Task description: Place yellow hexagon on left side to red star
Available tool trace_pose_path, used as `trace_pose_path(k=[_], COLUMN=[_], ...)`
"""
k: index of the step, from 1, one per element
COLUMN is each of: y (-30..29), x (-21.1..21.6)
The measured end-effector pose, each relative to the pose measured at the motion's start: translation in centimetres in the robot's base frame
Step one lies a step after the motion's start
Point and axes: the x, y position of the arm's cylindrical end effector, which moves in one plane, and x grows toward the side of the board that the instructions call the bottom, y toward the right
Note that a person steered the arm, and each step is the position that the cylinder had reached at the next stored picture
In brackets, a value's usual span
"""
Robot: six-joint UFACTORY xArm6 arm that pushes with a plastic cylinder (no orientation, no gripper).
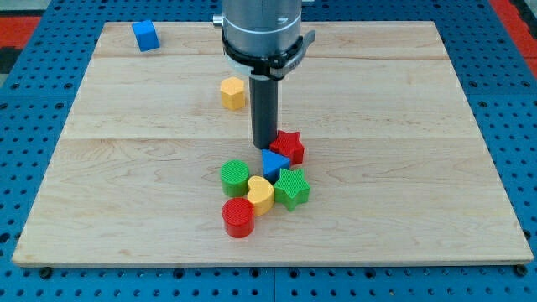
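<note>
A blue cube (145, 35) sits at the wooden surface's (403, 168) far 10 o'clock corner. The yellow hexagon (233, 92) stands alone, at 11 o'clock from the red star (289, 146). Below cluster a green cylinder (235, 177), red cylinder (238, 217), yellow heart (260, 194), blue triangle (273, 163) and green star (292, 187). My tip (265, 147), a bare rod tool holding nothing, rests just left of the red star.

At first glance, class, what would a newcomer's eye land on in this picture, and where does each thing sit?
The big grey arm with its dark rod dominates the view's top centre, my tip ending just left of the red star. Below it lies a tight cluster: blue triangle, green cylinder, green star, yellow heart, red cylinder. The yellow hexagon and a blue cube sit apart, higher up.
</note>
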Motion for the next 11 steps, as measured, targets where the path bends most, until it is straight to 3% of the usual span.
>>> trace_pose_path(k=[1, 2, 3, 5, 6, 7, 8, 9, 10, 11], y=[-0.7, -4.8, -5.3, -11.8, -9.0, -5.3, -0.8, -0.5, -0.2, -4.2], x=[2.0, 0.0, -3.5, -4.8, -11.7, -14.0, -11.9, -7.4, -11.5, -13.0])
